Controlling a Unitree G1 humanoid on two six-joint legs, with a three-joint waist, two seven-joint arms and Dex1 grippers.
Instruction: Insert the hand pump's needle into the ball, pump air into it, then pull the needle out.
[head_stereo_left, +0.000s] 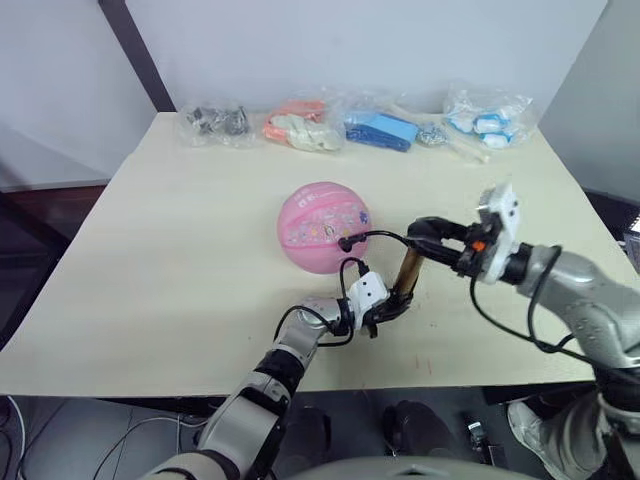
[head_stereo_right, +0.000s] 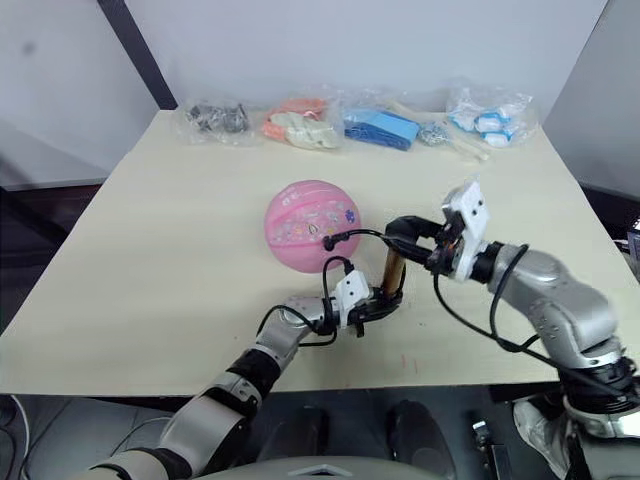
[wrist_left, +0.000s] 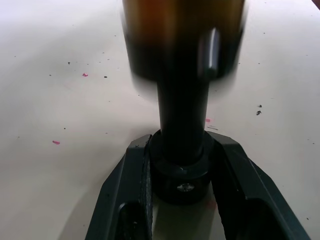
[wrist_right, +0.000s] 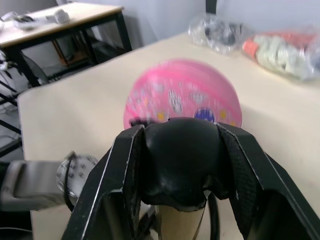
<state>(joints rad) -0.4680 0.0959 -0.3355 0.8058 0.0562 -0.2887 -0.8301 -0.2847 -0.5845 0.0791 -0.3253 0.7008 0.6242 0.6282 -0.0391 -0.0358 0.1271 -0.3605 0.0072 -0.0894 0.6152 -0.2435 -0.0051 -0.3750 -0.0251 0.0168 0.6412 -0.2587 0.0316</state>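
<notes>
Pink rubber marks the ball, which is seen resting on the pale table near its middle, its stickers turned toward the robot. Just beside it, on the robot's side, the hand pump is held nearly upright above the tabletop, its gold-brown barrel tilted slightly. The lower black end of the pump is clamped between the two fingers of the left gripper; in the left wrist view the black shaft and collar are seen wedged tightly between both fingers. The upper black cap is gripped by the right gripper, whose fingers are closed against both sides of it, as is shown in the right wrist view with the ball just beyond. A thin black hose is seen arching from the top of the pump toward the ball, ending at a small black fitting that lies against the ball's near side; whether the needle is pushed in cannot be told. Along the far edge of the table a row of clear plastic bags is laid out, with dark parts in one, pink-orange items in another, a blue object in a third and blue-and-white pieces in the last
</notes>
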